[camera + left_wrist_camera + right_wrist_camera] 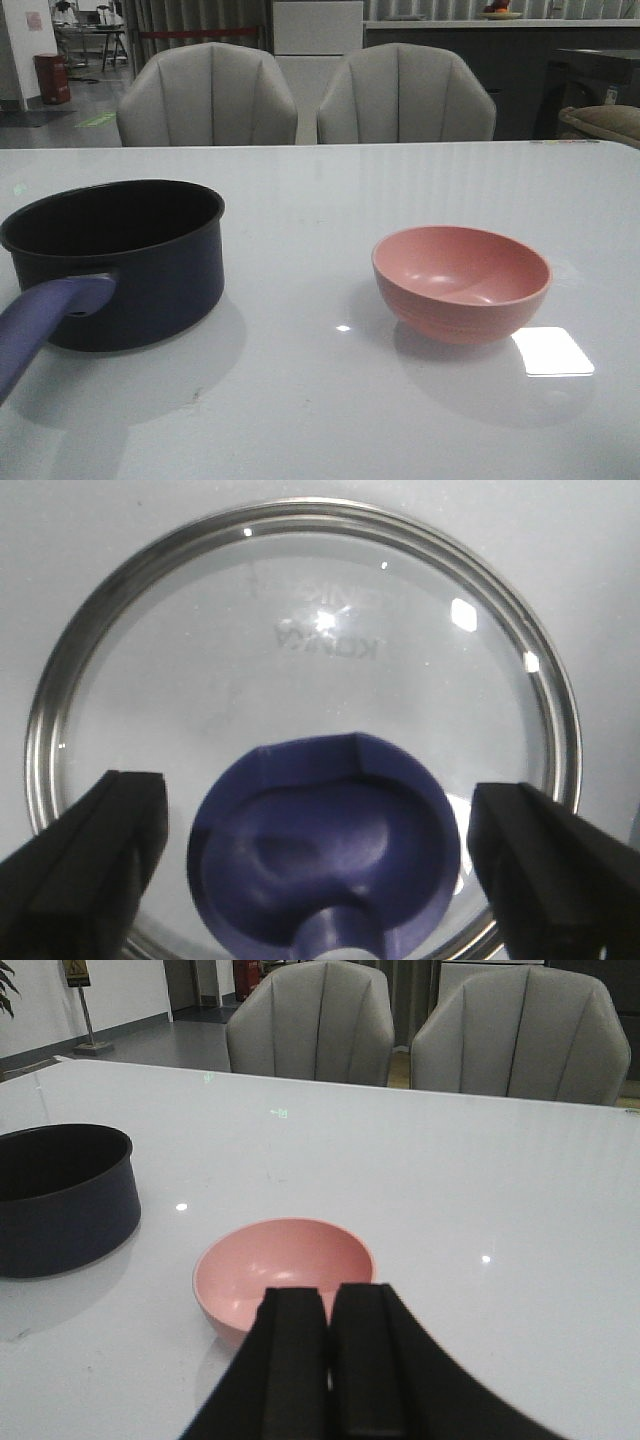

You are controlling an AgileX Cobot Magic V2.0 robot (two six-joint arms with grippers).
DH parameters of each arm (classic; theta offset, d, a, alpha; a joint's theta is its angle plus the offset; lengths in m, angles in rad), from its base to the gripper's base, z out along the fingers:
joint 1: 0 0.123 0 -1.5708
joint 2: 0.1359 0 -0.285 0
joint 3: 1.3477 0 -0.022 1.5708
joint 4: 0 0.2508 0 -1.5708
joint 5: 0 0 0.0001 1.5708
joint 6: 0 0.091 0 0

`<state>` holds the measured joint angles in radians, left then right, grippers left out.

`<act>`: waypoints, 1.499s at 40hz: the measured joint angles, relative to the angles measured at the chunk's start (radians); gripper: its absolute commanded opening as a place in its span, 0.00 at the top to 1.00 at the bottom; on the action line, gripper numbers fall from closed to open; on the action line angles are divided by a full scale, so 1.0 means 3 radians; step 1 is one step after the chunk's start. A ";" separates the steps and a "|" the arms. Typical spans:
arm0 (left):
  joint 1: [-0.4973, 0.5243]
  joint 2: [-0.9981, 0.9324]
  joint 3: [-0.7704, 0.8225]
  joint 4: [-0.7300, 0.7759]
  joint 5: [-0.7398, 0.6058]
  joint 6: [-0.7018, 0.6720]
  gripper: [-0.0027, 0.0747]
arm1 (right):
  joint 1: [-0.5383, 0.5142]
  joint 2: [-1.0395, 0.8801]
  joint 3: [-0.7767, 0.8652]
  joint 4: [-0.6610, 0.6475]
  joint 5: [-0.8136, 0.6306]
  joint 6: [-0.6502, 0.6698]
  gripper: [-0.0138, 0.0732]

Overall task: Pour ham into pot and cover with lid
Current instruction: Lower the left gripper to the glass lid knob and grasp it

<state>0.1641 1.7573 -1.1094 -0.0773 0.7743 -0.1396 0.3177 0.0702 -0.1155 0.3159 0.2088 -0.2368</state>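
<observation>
The pot (120,260) stands at the table's left, dark navy with a black inside, its purple-blue handle (40,320) pointing toward the front edge. The ham is out of view; the pink bowl (462,280) at the right looks empty. Flat on a white surface lies the glass lid (300,650), seen only in the left wrist view. My left gripper (318,810) is open, its fingers on either side of the blue-purple knob (330,870) and apart from it. My right gripper (328,1300) is shut on nothing, just on the near side of the bowl (285,1270).
Two grey chairs (208,95) (405,95) stand behind the far edge of the white table (320,400). The pot (60,1200) is a good gap to the left of the bowl. Neither arm shows in the front view.
</observation>
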 measured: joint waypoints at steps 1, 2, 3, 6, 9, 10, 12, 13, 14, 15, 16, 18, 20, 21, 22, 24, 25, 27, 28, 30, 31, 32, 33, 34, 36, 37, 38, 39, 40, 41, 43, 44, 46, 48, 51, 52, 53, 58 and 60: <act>0.0000 0.0000 0.0000 0.0000 0.0000 0.0000 0.16 | 0.0000 0.0000 0.0000 0.0000 0.0000 0.0000 0.67; 0.0000 0.0000 0.0000 0.0002 0.0000 0.0000 0.16 | 0.0000 0.0000 0.0000 0.0000 0.0000 0.0000 0.67; 0.0000 0.0000 0.0000 0.0002 0.0000 0.0000 0.16 | 0.0000 0.0000 0.0000 0.0000 0.0000 0.0000 0.67; 0.0000 0.0008 -0.0005 0.0002 0.0000 0.0000 0.16 | 0.0000 0.0000 0.0000 0.0000 0.0000 0.0000 0.67; 0.0000 0.0033 -0.0021 0.0002 0.0000 0.0000 0.16 | 0.0000 0.0000 0.0000 0.0000 0.0000 0.0000 0.67; 0.0000 0.0049 -0.0034 0.0002 0.0007 0.0000 0.16 | 0.0000 0.0000 0.0000 0.0000 0.0000 0.0000 0.67; 0.0000 0.0071 -0.0045 0.0002 0.0007 0.0000 0.16 | 0.0000 0.0000 0.0000 0.0000 0.0000 0.0000 0.67; 0.0000 0.0079 -0.0054 0.0008 0.0016 0.0000 0.16 | 0.0000 0.0000 0.0000 0.0000 0.0000 0.0000 0.67; 0.0000 0.0095 -0.0056 0.0007 0.0023 0.0000 0.17 | 0.0000 0.0000 0.0000 0.0000 0.0000 0.0000 0.67; 0.0000 0.0105 -0.0065 0.0007 0.0040 0.0000 0.18 | 0.0000 0.0000 0.0000 0.0000 0.0000 0.0000 0.67; 0.0000 0.0118 -0.0070 0.0007 0.0044 0.0000 0.20 | 0.0000 0.0000 0.0000 0.0000 0.0000 0.0000 0.67; 0.0000 0.0124 -0.0086 0.0007 0.0059 0.0000 0.25 | 0.0000 0.0000 0.0000 0.0000 0.0000 0.0000 0.67; 0.0000 0.0129 -0.0105 0.0007 0.0061 0.0000 0.32 | 0.0000 0.0000 0.0000 0.0000 0.0000 0.0000 0.67; 0.0000 0.0129 -0.0114 0.0007 0.0061 0.0000 0.35 | 0.0000 0.0000 0.0000 0.0000 0.0000 0.0000 0.67; 0.0000 0.0129 -0.0127 0.0007 0.0070 0.0000 0.40 | 0.0000 0.0000 0.0000 0.0000 0.0000 0.0000 0.67; 0.0000 0.0129 -0.0142 0.0007 0.0070 0.0000 0.47 | 0.0000 0.0000 0.0000 0.0000 0.0000 0.0000 0.67; 0.0000 0.0129 -0.0150 0.0007 0.0078 0.0000 0.50 | 0.0000 0.0000 0.0000 0.0000 0.0000 0.0000 0.67; 0.0000 0.0129 -0.0164 0.0007 0.0093 0.0000 0.53 | 0.0000 0.0000 0.0000 0.0000 0.0000 0.0000 0.67; 0.0000 0.0129 -0.0163 0.0007 0.0094 0.0000 0.53 | 0.0000 0.0000 0.0000 0.0000 0.0000 0.0000 0.67; 0.0000 0.0129 -0.0165 0.0007 0.0099 0.0000 0.53 | 0.0000 0.0000 0.0000 0.0000 0.0000 0.0000 0.67; 0.0000 0.0132 -0.0165 0.0007 0.0099 0.0000 0.53 | 0.0000 0.0000 0.0000 0.0000 0.0000 0.0000 0.67; 0.0000 0.0132 -0.0165 0.0007 0.0099 0.0000 0.53 | 0.0000 0.0000 0.0000 0.0000 0.0000 0.0000 0.67; 0.0000 0.0132 -0.0165 0.0007 0.0099 0.0000 0.53 | 0.0000 0.0000 0.0000 0.0000 0.0000 0.0000 0.67; 0.0000 0.0132 -0.0165 0.0007 0.0099 0.0000 0.53 | 0.0000 0.0000 0.0000 0.0000 0.0000 0.0000 0.67; 0.0000 0.0132 -0.0165 0.0007 0.0099 0.0000 0.53 | 0.0000 0.0000 0.0000 0.0000 0.0000 0.0000 0.67; 0.0000 0.0132 -0.0165 0.0007 0.0099 0.0000 0.53 | 0.0000 0.0000 0.0000 0.0000 0.0000 0.0000 0.67; 0.0000 0.0132 -0.0165 0.0007 0.0099 0.0000 0.53 | 0.0000 0.0000 0.0000 0.0000 0.0000 0.0000 0.67; 0.0000 0.0132 -0.0165 0.0007 0.0099 0.0000 0.53 | 0.0000 0.0000 0.0000 0.0000 0.0000 0.0000 0.67; 0.0000 0.0132 -0.0165 0.0007 0.0099 0.0000 0.53 | 0.0000 0.0000 0.0000 0.0000 0.0000 0.0000 0.67; 0.0000 0.0132 -0.0165 0.0007 0.0099 0.0000 0.53 | 0.0000 0.0000 0.0000 0.0000 0.0000 0.0000 0.67; 0.0000 0.0132 -0.0170 0.0007 0.0099 0.0000 0.53 | 0.0000 0.0000 0.0000 0.0000 0.0000 0.0000 0.67; 0.0000 0.0132 -0.0170 0.0007 0.0099 0.0000 0.53 | 0.0000 0.0000 0.0000 0.0000 0.0000 0.0000 0.67; 0.0000 0.0132 -0.0170 0.0007 0.0099 0.0000 0.53 | 0.0000 0.0000 0.0000 0.0000 0.0000 0.0000 0.67; 0.0000 0.0132 -0.0170 0.0007 0.0099 0.0000 0.53 | 0.0000 0.0000 0.0000 0.0000 0.0000 0.0000 0.67; 0.0000 0.0132 -0.0170 0.0007 0.0099 0.0000 0.53 | 0.0000 0.0000 0.0000 0.0000 0.0000 0.0000 0.67; 0.0000 0.0132 -0.0170 0.0007 0.0099 0.0000 0.53 | 0.0000 0.0000 0.0000 0.0000 0.0000 0.0000 0.67; 0.0000 0.0132 -0.0177 0.0007 0.0101 0.0000 0.53 | 0.0000 0.0000 0.0000 0.0000 0.0000 0.0000 0.67; 0.0000 0.0132 -0.0249 0.0007 0.0170 0.0000 0.53 | 0.0000 0.0000 0.0000 0.0000 0.0000 0.0000 0.67; 0.0000 0.0132 -0.0295 0.0007 0.0202 0.0000 0.53 | 0.0000 0.0000 0.0000 0.0000 0.0000 0.0000 0.67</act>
<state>0.1641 1.7968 -1.1977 -0.0751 0.8350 -0.1396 0.3177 0.0702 -0.1155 0.3159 0.2088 -0.2368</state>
